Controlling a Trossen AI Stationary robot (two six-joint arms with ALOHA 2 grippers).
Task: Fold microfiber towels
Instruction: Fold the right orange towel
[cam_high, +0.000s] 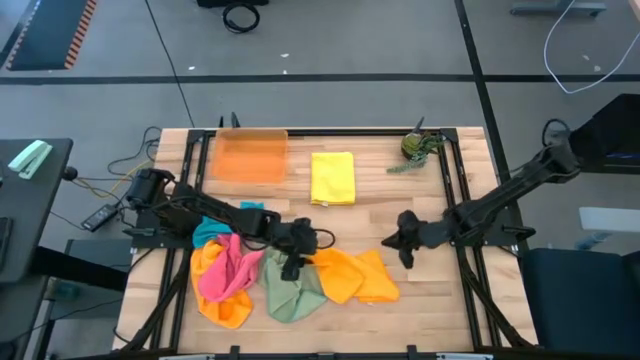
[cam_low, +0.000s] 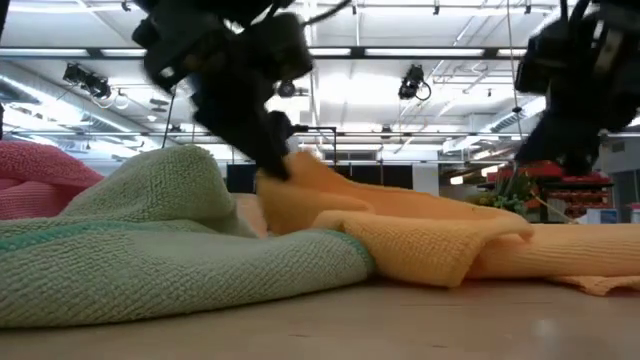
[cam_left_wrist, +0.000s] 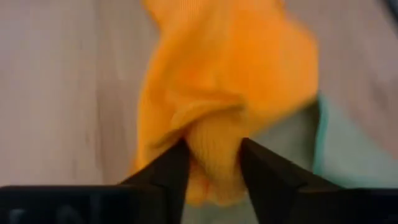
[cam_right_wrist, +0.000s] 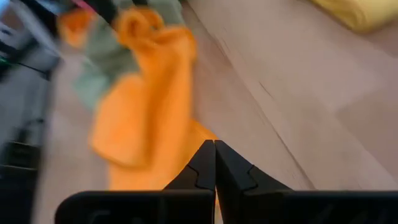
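The left wrist view alone shows the left gripper (cam_left_wrist: 212, 167) with its fingers (cam_left_wrist: 169, 173) parted and a fold of the orange towel (cam_left_wrist: 227, 74) lying between them; whether they press it I cannot tell. The high view places that gripper (cam_high: 291, 264) at the towel's left end, mid-table near the front. The right wrist view shows the right gripper (cam_right_wrist: 215, 163) pressed together on nothing, above bare table (cam_right_wrist: 298, 106) beside the towel (cam_right_wrist: 146, 106); from above it (cam_high: 405, 252) hangs just right of the cloth (cam_high: 352, 275).

The low view is half blocked by a green towel (cam_low: 150, 240) in front. A pink towel (cam_high: 225, 268), a teal one (cam_high: 208, 232) and another orange one (cam_high: 225, 305) are heaped left of it. A folded yellow towel (cam_high: 332, 178) lies at the rear centre, beside a tray (cam_high: 250, 156). A plant (cam_high: 415, 148) stands rear right.

The orange towel is crumpled and unfolded.
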